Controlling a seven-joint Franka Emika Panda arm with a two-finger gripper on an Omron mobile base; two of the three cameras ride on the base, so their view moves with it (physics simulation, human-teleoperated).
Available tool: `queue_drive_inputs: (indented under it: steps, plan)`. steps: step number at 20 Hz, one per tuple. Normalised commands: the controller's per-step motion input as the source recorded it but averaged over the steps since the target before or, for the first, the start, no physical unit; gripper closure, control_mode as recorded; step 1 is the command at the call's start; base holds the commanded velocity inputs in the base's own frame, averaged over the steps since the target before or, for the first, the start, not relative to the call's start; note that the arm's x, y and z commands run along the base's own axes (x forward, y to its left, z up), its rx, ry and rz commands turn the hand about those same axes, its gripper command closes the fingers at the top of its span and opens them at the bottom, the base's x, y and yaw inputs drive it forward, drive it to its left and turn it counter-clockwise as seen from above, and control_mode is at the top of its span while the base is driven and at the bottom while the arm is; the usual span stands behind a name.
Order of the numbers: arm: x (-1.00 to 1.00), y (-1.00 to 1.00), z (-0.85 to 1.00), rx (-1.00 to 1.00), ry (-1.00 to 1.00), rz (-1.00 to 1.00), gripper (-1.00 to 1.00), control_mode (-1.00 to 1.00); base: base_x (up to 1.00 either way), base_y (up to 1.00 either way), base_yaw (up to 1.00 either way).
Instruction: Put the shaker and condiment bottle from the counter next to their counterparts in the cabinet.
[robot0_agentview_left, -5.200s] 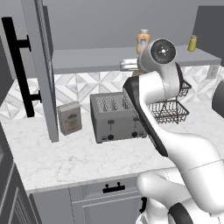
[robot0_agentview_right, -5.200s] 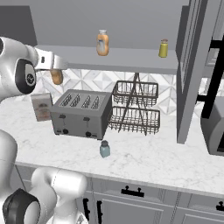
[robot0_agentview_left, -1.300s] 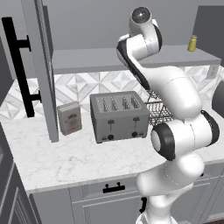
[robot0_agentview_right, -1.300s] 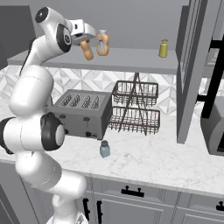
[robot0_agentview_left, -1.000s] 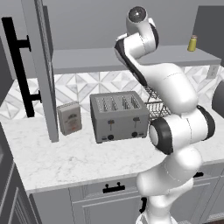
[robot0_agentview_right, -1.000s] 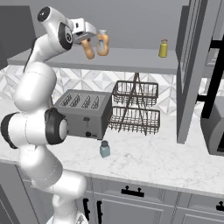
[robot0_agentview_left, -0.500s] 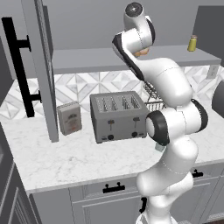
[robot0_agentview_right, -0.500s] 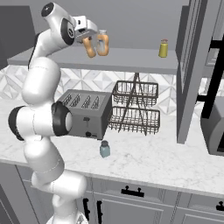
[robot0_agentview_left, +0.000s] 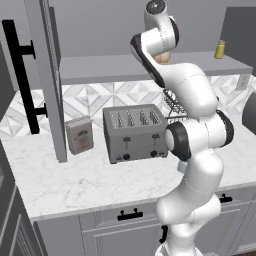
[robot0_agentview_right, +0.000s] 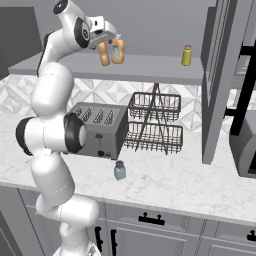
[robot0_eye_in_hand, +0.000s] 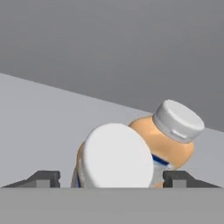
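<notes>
**A:** So, where does the claw (robot0_agentview_right: 109, 46) stand?

**B:** Up at the long flat grey shelf of the cabinet (robot0_agentview_right: 150, 75). In the hand view its two dark fingertips (robot0_eye_in_hand: 43, 178) sit well apart, one on each side of the small orange squeeze bottle with the white cap (robot0_eye_in_hand: 114, 162). They look spread wider than the bottle, so I judge it let go, though I cannot see whether a pad touches it.

**A:** And the matching bottle?

**B:** The second orange white-capped bottle (robot0_agentview_right: 118, 50) stands just past the first one, touching it or nearly so. From the claw's side, the nearer bottle's cap faces the camera, its long axis running almost along the fingers; the farther one leans off diagonally in that tilted view.

**A:** What's left?

**B:** The small pale teal-blue cylindrical shaker with a grey cap (robot0_agentview_right: 119, 170) is far below the claw, upright on the white marble-look counter (robot0_agentview_right: 170, 185), in front of the grey four-slot toaster (robot0_agentview_right: 97, 129). Its partner, the little yellow-olive shaker (robot0_agentview_right: 187, 55), is along the shelf, well off to the claw's side.

**A:** The next move, then?

**B:** Probably straight back along the bottle's axis, so the fingers clear both caps without tipping them, then down to the shaker.
</notes>
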Motion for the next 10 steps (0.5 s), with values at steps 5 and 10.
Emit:
queue_drive_inputs:
  steps: [5,10]
  plan:
    - [-0.10,-0.04,-0.08,0.00,0.00,0.07,-1.00,-1.00,0.00,0.00,0.00]
    - [-0.45,0.00,-0.03,0.00,-0.05,0.10,-1.00,-1.00,0.00,0.00,0.00]
